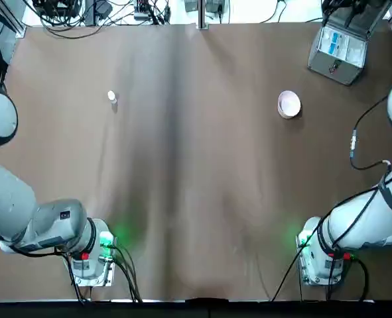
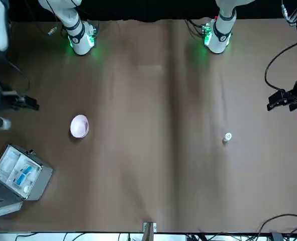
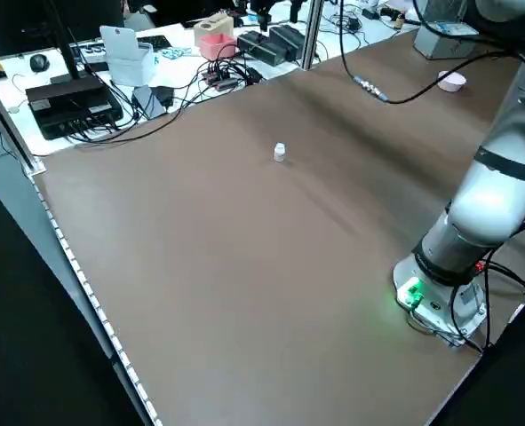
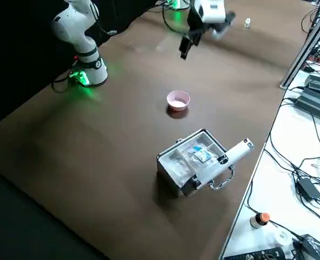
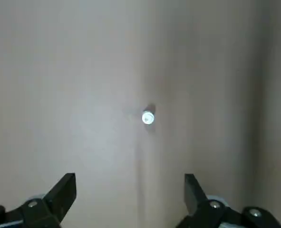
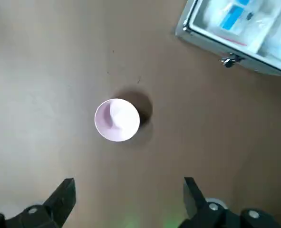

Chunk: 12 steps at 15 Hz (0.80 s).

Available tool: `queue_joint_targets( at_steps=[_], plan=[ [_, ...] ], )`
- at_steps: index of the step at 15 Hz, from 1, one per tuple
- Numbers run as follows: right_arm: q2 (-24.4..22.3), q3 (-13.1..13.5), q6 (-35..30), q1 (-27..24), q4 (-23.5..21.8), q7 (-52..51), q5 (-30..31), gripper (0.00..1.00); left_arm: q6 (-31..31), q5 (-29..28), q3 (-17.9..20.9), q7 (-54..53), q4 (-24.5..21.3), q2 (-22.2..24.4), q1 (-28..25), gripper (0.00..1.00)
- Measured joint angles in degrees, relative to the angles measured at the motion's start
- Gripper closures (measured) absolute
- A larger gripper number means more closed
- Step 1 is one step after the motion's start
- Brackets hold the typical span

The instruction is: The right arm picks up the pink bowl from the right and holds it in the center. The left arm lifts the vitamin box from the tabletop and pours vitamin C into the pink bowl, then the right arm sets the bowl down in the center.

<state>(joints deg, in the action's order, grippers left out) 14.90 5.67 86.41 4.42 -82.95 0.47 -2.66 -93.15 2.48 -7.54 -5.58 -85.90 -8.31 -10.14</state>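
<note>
Both grippers wide open above the tabletop (image 1: 196, 165)
The left gripper (image 5: 130, 190) faces the upright vitamin box (image 5: 148, 117); the right gripper (image 6: 130, 192), the pink bowl (image 6: 117, 119).

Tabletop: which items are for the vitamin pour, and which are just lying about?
For the job:
- pink bowl, upright on the right
- vitamin box, standing on the left
- left gripper, fingers open, above the vitamin box
- right gripper, fingers open, above the bowl

Just lying about:
- grey case, lid open
- orange-capped bottle, on the white side table
- cables
</note>
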Motion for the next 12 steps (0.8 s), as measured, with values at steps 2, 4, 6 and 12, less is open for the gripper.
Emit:
queue_joint_targets(
  at_steps=[2,4,6,12],
  plan=[
    [4.1,0.0,2.3,0.4,-0.5,0.1,-0.3,0.01,-0.1,3.6,0.0,-4.2,0.1,-1.5,-2.6,0.0],
    [7.4,0.0,5.4,0.4,-1.5,0.1,-2.4,0.01,-0.1,7.7,0.1,-10.9,0.5,-3.0,-4.7,0.0],
    [9.1,0.1,10.1,0.3,-4.8,0.1,-4.0,0.01,-0.2,12.2,0.1,-15.5,0.7,-3.9,-5.1,0.0],
    [9.9,0.1,22.8,0.3,-19.3,0.1,-4.4,0.07,-0.8,25.9,0.1,-36.4,0.9,-12.8,-10.6,0.0]
  ],
)
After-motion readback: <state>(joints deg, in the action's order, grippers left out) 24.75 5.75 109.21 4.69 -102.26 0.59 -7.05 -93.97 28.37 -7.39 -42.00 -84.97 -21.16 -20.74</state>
